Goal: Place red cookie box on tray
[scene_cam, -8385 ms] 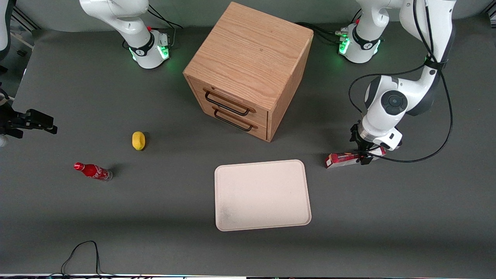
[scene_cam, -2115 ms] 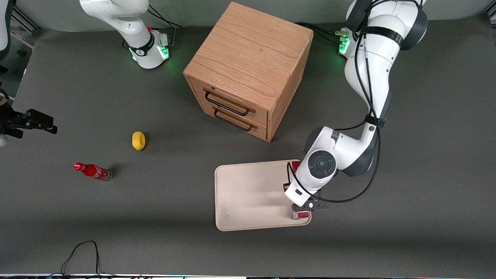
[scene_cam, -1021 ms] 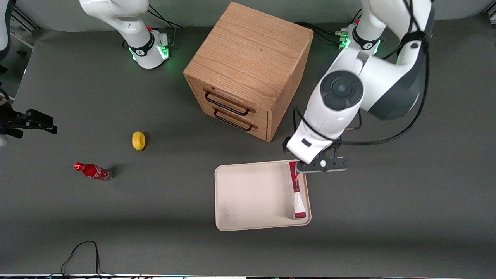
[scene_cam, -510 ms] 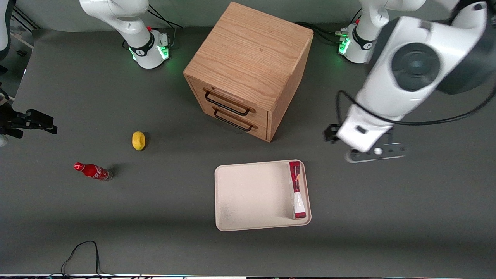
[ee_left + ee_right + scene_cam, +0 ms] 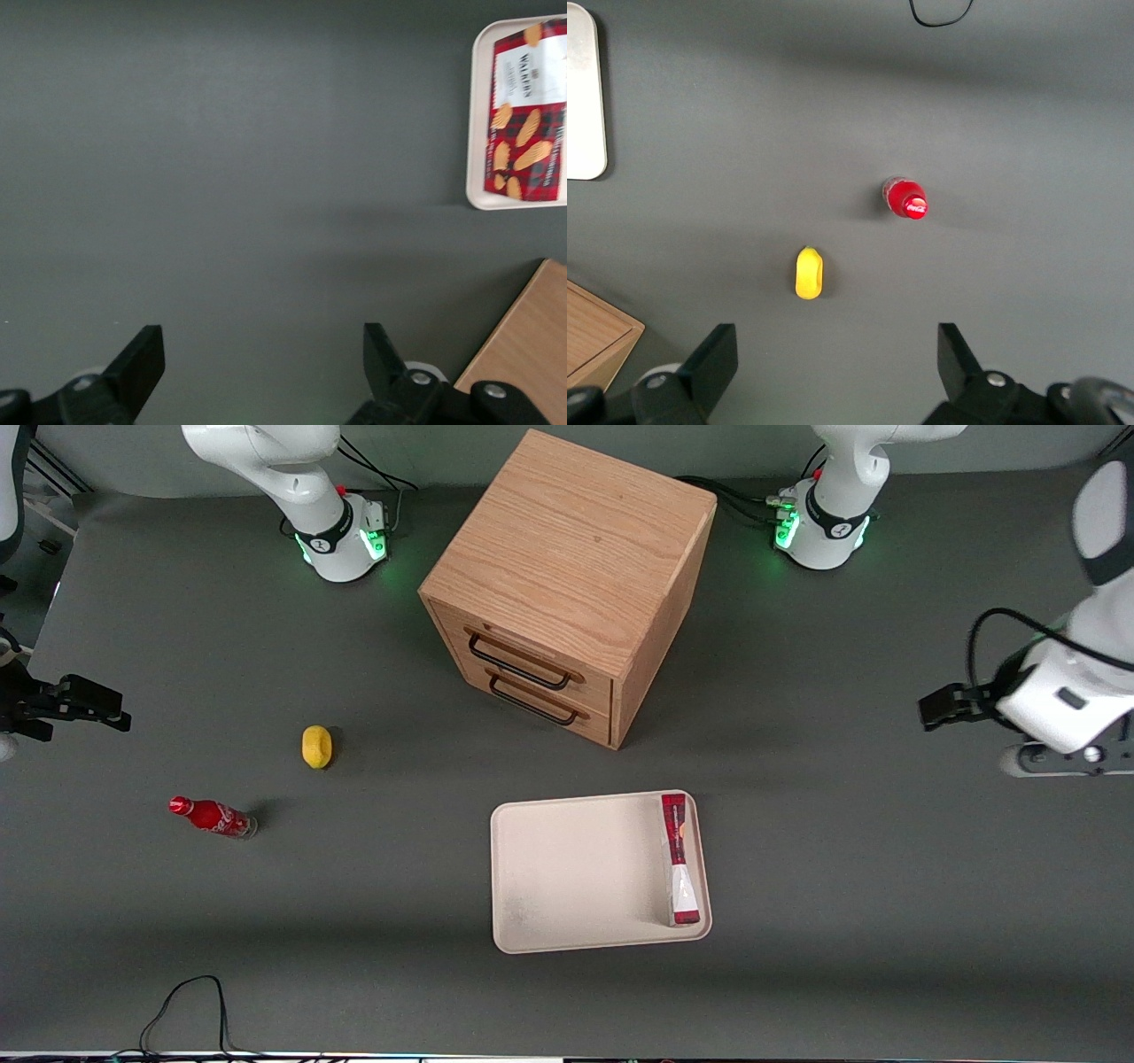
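The tool point(image 5: 261, 367) is hanging wide open and empty above bare tabletop point(image 5: 850, 868), toward the working arm's end and well apart from the tray point(image 5: 576, 868). The red cookie box point(image 5: 679, 859) is standing on its long narrow edge in the tray, along the short rim on the working arm's side. The wooden cabinet point(image 5: 567, 576) is standing farther from the front camera than the tray. A lemon point(image 5: 316, 746) and a red soda bottle point(image 5: 211, 817) are sitting toward the parked arm's end.
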Tool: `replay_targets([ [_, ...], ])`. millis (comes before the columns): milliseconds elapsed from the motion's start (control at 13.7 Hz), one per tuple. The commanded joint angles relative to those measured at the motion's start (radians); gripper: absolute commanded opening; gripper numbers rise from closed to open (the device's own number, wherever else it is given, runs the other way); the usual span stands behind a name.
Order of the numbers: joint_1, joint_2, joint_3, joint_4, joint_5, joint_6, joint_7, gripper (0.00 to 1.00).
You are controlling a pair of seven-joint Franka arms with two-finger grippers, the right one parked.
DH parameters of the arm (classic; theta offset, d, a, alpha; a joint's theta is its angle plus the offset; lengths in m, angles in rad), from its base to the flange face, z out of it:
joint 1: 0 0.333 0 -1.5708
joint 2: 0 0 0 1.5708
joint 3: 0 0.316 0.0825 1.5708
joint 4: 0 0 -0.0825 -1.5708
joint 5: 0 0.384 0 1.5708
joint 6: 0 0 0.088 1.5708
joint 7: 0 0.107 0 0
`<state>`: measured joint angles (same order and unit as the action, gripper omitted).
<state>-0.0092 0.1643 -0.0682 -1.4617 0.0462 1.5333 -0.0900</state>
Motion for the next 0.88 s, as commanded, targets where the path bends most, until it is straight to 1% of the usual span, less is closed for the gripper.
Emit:
replay_targets([
  [0,0.032,-0.074,-0.01,-0.112,-0.016,0.056,0.038,1.0],
  [219,0.04,-0.117,-0.002,-0.189,-0.028,0.129,0.038,1.0],
  [292,0.025,-0.132,0.026,-0.207,-0.032,0.142,0.038,1.0],
  [510,0.003,-0.154,0.039,-0.226,-0.034,0.163,0.027,1.0],
  [656,0.003,-0.158,0.042,-0.21,-0.035,0.151,0.029,1.0],
  [802,0.005,-0.164,0.045,-0.203,-0.034,0.095,0.027,1.0],
])
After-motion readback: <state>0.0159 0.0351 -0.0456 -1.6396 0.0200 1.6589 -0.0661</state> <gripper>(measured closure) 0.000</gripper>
